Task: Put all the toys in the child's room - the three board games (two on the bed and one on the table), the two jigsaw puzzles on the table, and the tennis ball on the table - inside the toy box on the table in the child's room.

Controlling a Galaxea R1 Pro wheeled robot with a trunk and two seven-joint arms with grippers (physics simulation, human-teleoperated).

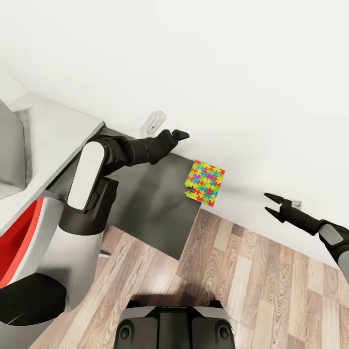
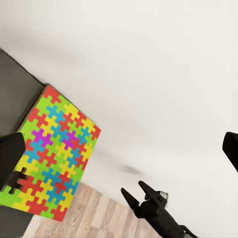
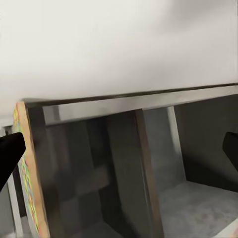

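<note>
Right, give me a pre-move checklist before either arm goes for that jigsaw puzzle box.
1. Jigsaw puzzle box located: ok, it lies at the corner of the dark grey desk, against the wall.
2. Box free of any grip: ok, neither gripper touches it.
3. Left gripper ready: cannot tell, its fingers look close together in the head view.
4. Right gripper open: ok, fingers spread, empty.
5. Box fully supported: not ok, one corner overhangs the desk edge.
6. Toy box in sight for the drop: cannot tell.

Plain white wall (image 1: 218,72), wood-plank floor (image 1: 252,281) below, low dark grey desk (image 1: 155,213) against wall, red-and-white chair (image 1: 24,242) beside it
</note>
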